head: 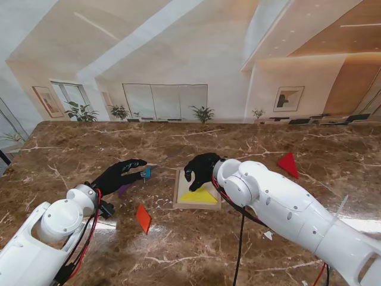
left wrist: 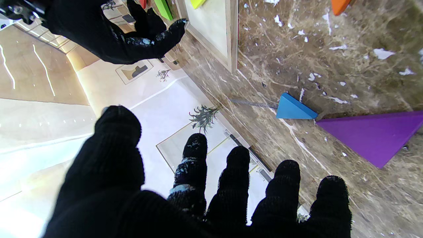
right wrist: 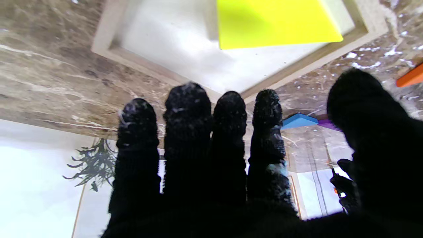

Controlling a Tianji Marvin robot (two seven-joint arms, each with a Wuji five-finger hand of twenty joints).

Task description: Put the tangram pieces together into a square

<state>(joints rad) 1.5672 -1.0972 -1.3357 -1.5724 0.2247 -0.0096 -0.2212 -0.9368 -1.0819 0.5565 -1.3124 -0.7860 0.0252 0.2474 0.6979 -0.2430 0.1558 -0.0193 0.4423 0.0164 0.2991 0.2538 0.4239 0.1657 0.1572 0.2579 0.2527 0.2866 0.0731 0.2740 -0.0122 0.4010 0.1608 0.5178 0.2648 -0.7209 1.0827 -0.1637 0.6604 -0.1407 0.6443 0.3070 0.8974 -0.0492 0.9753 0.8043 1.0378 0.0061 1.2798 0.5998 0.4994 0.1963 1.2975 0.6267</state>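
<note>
A shallow wooden tray [head: 178, 196] lies mid-table with a yellow triangle [head: 199, 195] inside it. My right hand [head: 201, 168] hovers over the tray's far half, fingers bent and close together, holding nothing. The yellow triangle [right wrist: 274, 23] lies along the tray's near side. My left hand [head: 119, 175] stretches out to the tray's left, open, fingertips beside a small blue triangle [head: 147, 173]. A purple triangle [left wrist: 373, 135] lies by the blue triangle [left wrist: 292, 108], partly under the left hand. An orange piece [head: 143, 218] lies nearer to me. A red triangle [head: 289, 164] sits far right.
A green piece [left wrist: 163, 8] shows beyond the tray in the left wrist view, hidden by my right hand from the stand. Red and black cables [head: 238, 238] hang along both arms. The marble table [head: 196, 256] reflects the ceiling.
</note>
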